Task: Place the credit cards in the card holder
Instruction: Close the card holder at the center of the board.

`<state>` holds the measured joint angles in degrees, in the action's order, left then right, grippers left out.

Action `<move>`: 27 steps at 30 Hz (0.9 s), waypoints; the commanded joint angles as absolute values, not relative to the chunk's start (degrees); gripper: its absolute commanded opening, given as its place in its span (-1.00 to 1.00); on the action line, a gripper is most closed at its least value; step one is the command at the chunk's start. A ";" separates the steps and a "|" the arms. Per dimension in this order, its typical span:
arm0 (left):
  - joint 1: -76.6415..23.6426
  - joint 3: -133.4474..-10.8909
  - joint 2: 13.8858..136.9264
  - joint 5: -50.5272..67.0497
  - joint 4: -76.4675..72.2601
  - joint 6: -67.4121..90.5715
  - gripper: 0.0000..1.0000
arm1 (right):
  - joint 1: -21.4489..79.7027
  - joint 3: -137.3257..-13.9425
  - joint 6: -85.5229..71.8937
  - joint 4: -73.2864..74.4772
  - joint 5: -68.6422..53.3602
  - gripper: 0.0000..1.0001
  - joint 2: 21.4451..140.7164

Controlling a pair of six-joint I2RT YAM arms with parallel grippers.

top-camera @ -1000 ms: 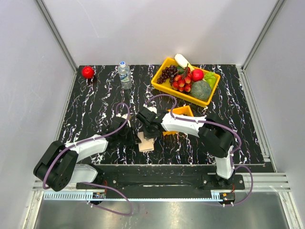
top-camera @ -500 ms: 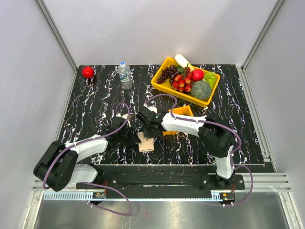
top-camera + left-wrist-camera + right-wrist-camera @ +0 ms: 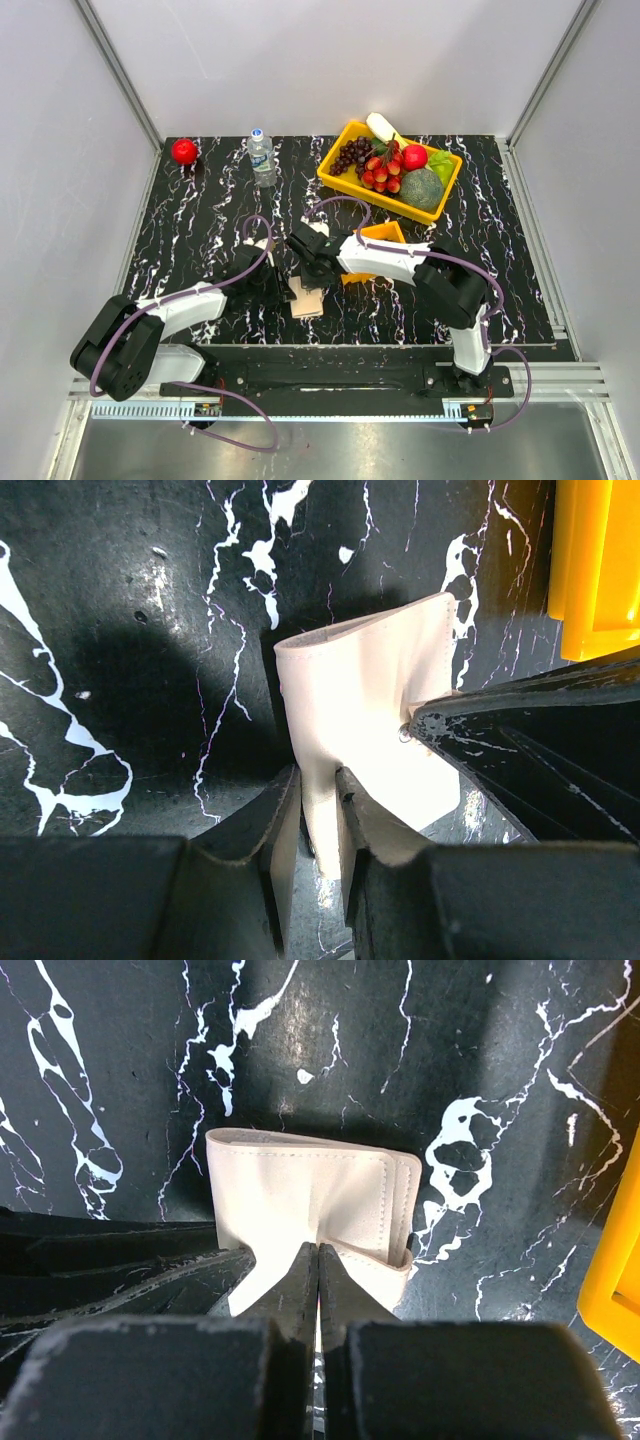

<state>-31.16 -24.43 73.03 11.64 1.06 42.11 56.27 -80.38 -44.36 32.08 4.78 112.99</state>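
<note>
The card holder [image 3: 307, 301] is a tan folding wallet lying on the black marble table between both arms. In the left wrist view my left gripper [image 3: 315, 780] has its fingers around one raised flap of the card holder [image 3: 370, 700]. In the right wrist view my right gripper [image 3: 319, 1248] has its fingers pressed together with the tips against the card holder [image 3: 300, 1190]. A thin pale edge shows between the fingers, part of the card holder's own leather. In the top view the left gripper [image 3: 283, 287] and the right gripper [image 3: 312, 281] meet over the card holder. No cards are in view.
A small orange tray [image 3: 385, 234] sits just right of the card holder, also in the left wrist view [image 3: 590, 570] and the right wrist view [image 3: 615, 1290]. A yellow fruit tray [image 3: 333, 172] stands at the back right, a water bottle [image 3: 262, 158] and a red apple [image 3: 184, 151] at the back left.
Almost nothing differs; both grippers stay at the card holder, and the right wrist has only shifted slightly.
</note>
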 commanded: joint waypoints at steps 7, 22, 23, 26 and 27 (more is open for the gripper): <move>-31.38 -25.75 73.83 10.64 0.26 42.63 -0.53 | 58.62 -83.67 -43.42 33.31 5.44 -1.00 115.66; -31.38 -25.49 73.39 9.23 0.26 45.26 -0.62 | 62.92 -77.97 -48.33 31.38 15.37 -1.00 111.53; -31.38 -25.49 73.39 8.97 0.26 45.52 -0.64 | 63.54 -77.26 -49.30 31.03 16.95 -1.00 111.36; -31.38 -25.49 73.13 8.53 0.26 46.58 -0.66 | 65.30 -74.02 -52.54 29.19 20.21 -1.00 110.83; -31.38 -25.14 72.95 8.35 0.26 46.76 -0.66 | 65.91 -72.87 -54.39 28.74 21.52 -1.00 110.57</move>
